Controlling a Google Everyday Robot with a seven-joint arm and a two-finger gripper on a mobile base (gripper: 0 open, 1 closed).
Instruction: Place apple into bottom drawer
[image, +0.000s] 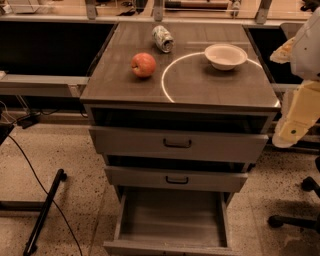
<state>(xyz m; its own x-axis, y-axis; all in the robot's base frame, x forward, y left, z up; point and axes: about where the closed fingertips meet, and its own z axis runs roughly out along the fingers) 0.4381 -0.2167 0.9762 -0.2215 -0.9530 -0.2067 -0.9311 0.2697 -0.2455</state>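
Cabinet top (200, 92), apple (143, 65) left, bottom drawer (170, 220) open frontward, gripper (292, 131) right

I have a single view to work from. It looks down from above and in front of the cabinet (130, 142), facing the drawer fronts almost squarely. The tilt is steep enough that I see the whole top of the counter (200, 90) and, lower in frame, straight into the open bottom drawer (170, 215), whose front edge meets the bottom border. The range is middling: the cabinet fills the centre, with floor (75, 165) showing on both sides. The apple (143, 65) sits left of centre in the upper part. The gripper (290, 132) hangs at the right edge, beside the counter's right side, partly out of frame.
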